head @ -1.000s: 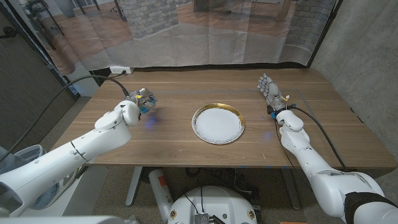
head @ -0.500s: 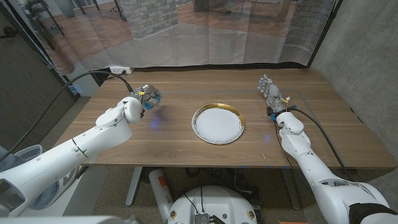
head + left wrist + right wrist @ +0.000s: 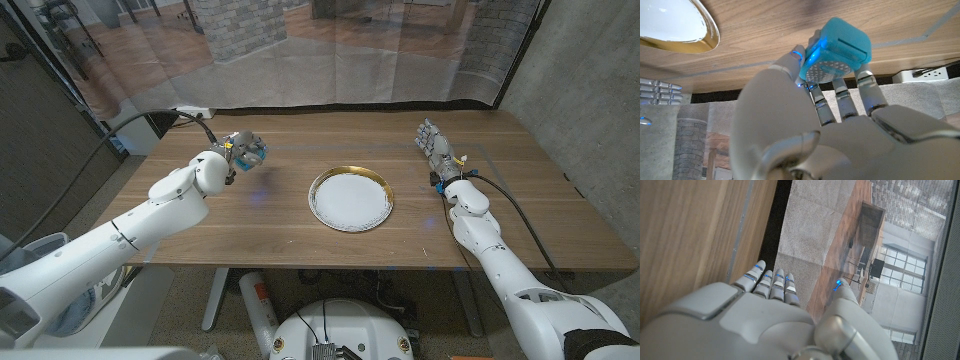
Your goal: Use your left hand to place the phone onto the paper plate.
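Phone (image 3: 839,52) in left hand (image 3: 240,155) above wooden table (image 3: 300,230), curtain (image 3: 330,50) behind.

Robot test lab: wooden tabletop (image 3: 300,170) fenced by printed fabric curtain (image 3: 300,60), bare concrete wall (image 3: 590,90), power strip (image 3: 192,113), trailing cables (image 3: 130,125).

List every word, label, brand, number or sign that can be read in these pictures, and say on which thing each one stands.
There is no readable text.
The phone held by the left hand: turquoise, no print visible.
The paper plate: plain white with a gold rim, no text.
The right hand: no readable marking.
The power strip: any marking too small to read.
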`<state>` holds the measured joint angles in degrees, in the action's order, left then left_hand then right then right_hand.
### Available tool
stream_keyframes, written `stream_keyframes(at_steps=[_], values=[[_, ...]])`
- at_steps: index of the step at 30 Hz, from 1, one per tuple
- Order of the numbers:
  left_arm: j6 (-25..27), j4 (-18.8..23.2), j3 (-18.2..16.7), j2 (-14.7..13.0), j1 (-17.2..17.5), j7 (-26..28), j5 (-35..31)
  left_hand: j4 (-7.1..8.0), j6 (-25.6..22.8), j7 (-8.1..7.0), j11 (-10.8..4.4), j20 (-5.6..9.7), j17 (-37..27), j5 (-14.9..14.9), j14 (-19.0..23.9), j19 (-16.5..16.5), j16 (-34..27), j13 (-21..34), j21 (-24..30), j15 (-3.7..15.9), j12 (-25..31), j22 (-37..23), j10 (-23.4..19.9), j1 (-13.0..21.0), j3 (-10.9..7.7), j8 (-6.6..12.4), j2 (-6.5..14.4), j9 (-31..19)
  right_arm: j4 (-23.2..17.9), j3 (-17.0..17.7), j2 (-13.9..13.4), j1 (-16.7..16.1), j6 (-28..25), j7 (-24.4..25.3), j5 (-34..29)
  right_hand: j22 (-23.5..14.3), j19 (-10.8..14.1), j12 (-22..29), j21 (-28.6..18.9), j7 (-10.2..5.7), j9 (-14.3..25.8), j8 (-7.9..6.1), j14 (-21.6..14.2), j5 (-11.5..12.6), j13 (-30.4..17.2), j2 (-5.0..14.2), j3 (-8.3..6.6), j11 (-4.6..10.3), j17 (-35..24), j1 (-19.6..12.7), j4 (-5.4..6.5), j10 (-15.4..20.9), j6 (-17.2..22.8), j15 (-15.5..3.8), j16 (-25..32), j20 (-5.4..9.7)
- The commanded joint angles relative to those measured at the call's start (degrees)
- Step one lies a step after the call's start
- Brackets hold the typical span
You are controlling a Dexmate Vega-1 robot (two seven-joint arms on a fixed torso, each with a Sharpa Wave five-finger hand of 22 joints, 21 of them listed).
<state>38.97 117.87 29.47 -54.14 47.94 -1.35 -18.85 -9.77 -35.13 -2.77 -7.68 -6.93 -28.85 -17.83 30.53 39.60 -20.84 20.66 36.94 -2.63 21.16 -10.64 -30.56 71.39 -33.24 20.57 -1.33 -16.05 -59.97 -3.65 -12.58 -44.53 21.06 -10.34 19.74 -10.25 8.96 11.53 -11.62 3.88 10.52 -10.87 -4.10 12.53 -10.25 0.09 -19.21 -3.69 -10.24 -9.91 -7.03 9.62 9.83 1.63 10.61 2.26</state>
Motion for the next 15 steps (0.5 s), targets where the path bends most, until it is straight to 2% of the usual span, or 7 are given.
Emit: stream_keyframes(at_steps=[1,5,15], values=[[-7.4,-1.9,-1.5,1.4,0.8,1.8,-1.0,1.05,-0.8,-0.14,-0.08,10.99,-0.3,-0.4,6.4,10.2,-0.2,0.2,0.4,10.39,0.3,-0.1,-0.4,5.6,-0.62,0.04,6.1,-0.1,-0.2,-0.1,-0.2,-0.1,0.0,0.4,0.1,-0.3,0.3,0.2,0.0,-0.04,0.3,-0.32,-0.6,0.2,-0.1,0.4,0.2,0.01,-0.2,-0.5,-0.16,0.4,0.5,0.07,0.0,0.64],[-10.4,-2.7,-2.0,1.0,0.7,0.5,-0.5,1.03,-1.0,-0.38,-0.19,11.26,-0.4,-0.4,6.4,10.1,-0.2,0.4,0.6,10.62,0.3,-0.1,-0.6,5.5,-0.57,0.1,6.1,-0.1,0.0,-0.1,-0.2,0.0,0.1,0.0,0.3,-0.3,0.3,0.2,0.0,-0.04,0.3,-0.33,-0.6,0.2,-0.1,0.41,0.21,-0.03,-0.2,-0.5,-0.16,0.4,0.5,0.04,0.0,0.66],[-14.1,-3.5,-2.1,1.6,0.6,-0.6,-1.9,1.09,-1.3,-0.58,-0.11,11.32,-0.7,-0.2,6.4,9.7,0.0,0.7,0.9,10.91,0.3,-0.1,-0.9,5.3,-0.43,0.13,6.1,-0.1,-0.8,0.2,-0.4,-0.7,0.1,0.2,0.6,-0.3,0.3,0.2,0.1,-0.04,0.3,-0.3,-0.6,0.2,-0.1,0.43,0.24,0.03,-0.2,-0.5,-0.17,0.5,0.5,0.07,0.0,0.66]])
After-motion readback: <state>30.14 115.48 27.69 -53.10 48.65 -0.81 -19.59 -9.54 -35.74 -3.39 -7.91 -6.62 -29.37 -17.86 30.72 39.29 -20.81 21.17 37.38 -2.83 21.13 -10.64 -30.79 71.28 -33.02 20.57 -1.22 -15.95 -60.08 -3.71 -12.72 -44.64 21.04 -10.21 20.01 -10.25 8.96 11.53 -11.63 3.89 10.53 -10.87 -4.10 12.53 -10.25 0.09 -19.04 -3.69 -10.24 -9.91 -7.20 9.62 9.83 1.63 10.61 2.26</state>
